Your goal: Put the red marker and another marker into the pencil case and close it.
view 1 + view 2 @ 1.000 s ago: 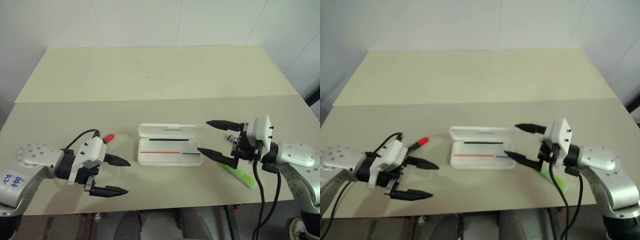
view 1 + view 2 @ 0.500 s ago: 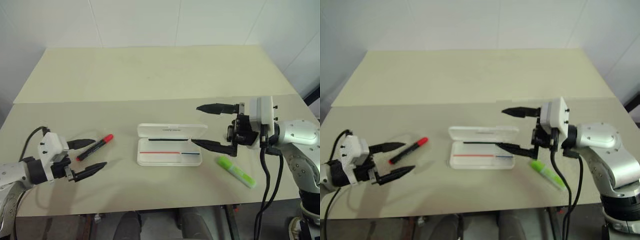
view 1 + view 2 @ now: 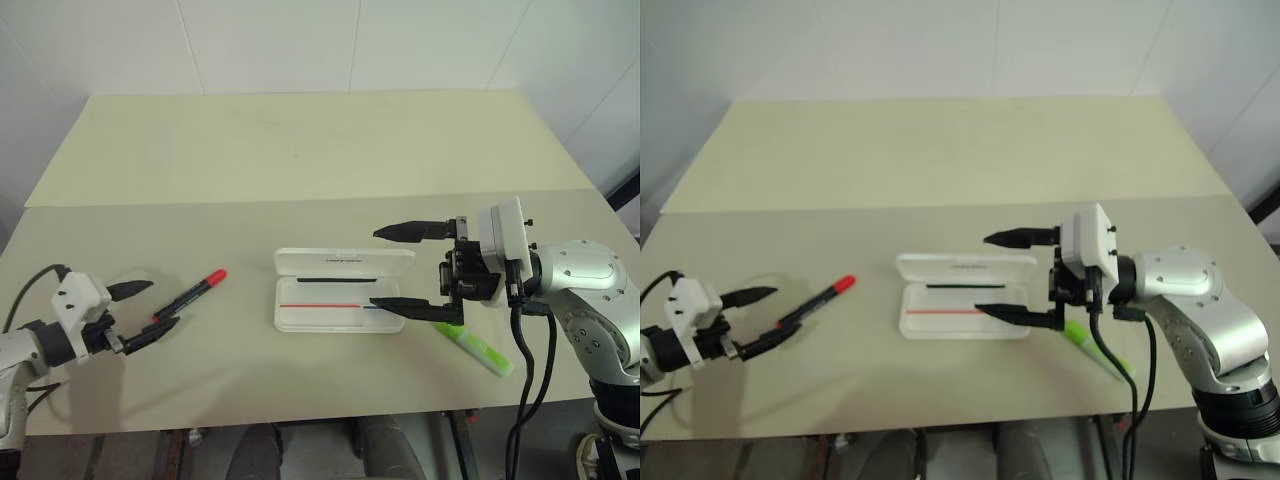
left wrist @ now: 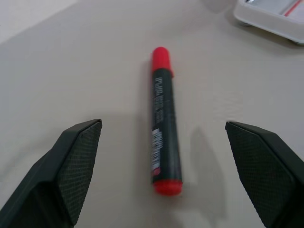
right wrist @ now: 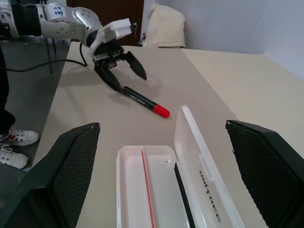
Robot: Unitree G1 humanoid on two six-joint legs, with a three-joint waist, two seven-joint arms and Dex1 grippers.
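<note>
Left eye view: the pencil case [image 3: 343, 303] is seen lying open on the table [image 3: 300, 160]. Left of the case, the red marker [image 3: 190, 294] is flanked by the wide-spread left end effector [image 3: 142, 310]. Right of the case, the green highlighter [image 3: 477, 346] lies below the wide-spread, empty right end effector [image 3: 392, 268].

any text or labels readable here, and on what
"UNITREE": dark letters on the open lid of the case.
"999": handwritten on a white sticker on the left arm; a mark before it is unclear.
White print on the red marker's black barrel: too blurred to read.
</note>
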